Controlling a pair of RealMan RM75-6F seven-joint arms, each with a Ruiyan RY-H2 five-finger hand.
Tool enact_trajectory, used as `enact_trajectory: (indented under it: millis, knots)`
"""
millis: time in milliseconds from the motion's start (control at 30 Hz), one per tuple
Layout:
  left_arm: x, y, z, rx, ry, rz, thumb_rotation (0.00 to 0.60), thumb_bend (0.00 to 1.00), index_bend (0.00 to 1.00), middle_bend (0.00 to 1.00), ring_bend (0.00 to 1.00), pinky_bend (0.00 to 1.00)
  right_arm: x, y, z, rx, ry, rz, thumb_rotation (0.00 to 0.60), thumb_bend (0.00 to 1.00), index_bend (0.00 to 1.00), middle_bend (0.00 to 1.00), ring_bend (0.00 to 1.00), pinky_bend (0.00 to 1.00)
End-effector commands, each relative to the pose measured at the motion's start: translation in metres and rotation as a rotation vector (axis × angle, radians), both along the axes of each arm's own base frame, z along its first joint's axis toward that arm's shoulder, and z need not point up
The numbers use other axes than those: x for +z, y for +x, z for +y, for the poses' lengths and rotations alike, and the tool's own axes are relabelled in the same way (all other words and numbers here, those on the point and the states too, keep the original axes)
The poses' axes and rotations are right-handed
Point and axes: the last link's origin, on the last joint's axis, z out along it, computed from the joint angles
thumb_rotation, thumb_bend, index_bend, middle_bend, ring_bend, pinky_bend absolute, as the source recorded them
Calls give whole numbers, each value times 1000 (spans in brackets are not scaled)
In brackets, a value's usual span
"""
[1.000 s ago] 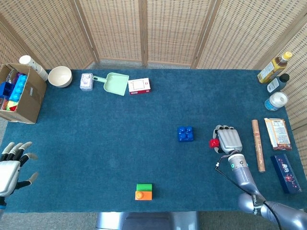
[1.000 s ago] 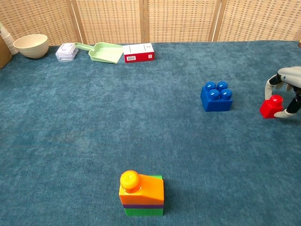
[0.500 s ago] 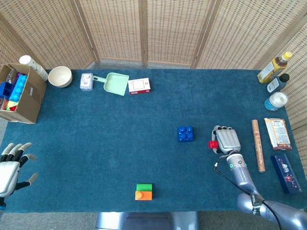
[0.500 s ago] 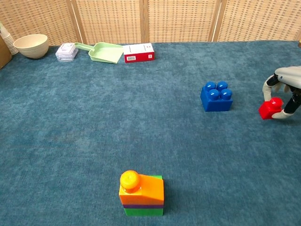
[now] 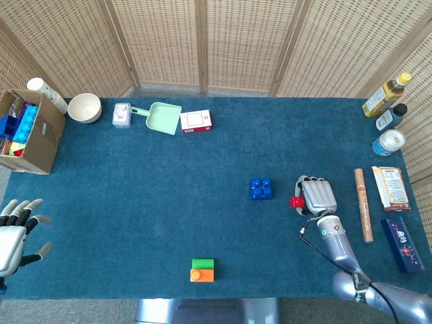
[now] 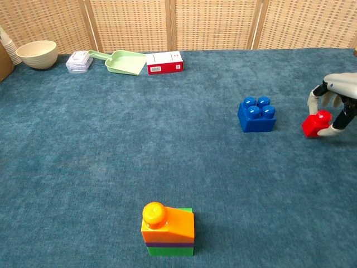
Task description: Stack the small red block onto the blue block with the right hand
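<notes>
the right hand (image 5: 317, 196) is reaching toward 12 o'clock off its forearm, fingers (image 6: 316, 99) curling down in a pinch; the left hand (image 5: 15, 233) is waiting at 8 o'clock, fingers spread.

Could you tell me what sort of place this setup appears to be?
Probably a robot manipulation test bench: a blue-carpeted table fenced by woven screens, strewn with toy blocks such as the blue block and a box of toys.

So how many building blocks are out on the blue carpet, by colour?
Red: 1, the small red block, pinched by the right robot hand.
Blue: 1, the blue block.
Orange on green: 1 stacked piece, the orange and green block.
Total: 3. The toys inside the cardboard box are not counted; they are too jumbled to tell apart.
</notes>
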Motion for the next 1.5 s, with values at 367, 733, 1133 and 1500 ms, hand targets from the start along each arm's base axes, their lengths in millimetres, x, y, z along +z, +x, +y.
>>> enact_trajectory:
  millis: [367, 733, 1133, 1500]
  knots:
    - [2, 5, 2, -4, -10, 11, 600, 313, 390, 155, 136, 0, 21, 39, -1, 13, 67, -106, 600, 212, 615, 309, 313, 328]
    - [3, 5, 3, -6, -14, 19, 600, 313, 390, 155, 136, 0, 21, 68, -16, 53, 131, -85, 600, 209, 616, 309, 314, 329]
    - [3, 6, 5, -8, -19, 24, 600, 312, 389, 154, 136, 0, 17, 78, -32, 66, 155, -37, 600, 200, 616, 310, 314, 328]
    - [0, 7, 8, -5, -28, 24, 600, 312, 389, 154, 136, 0, 11, 77, -44, 55, 164, 8, 600, 200, 616, 310, 314, 329]
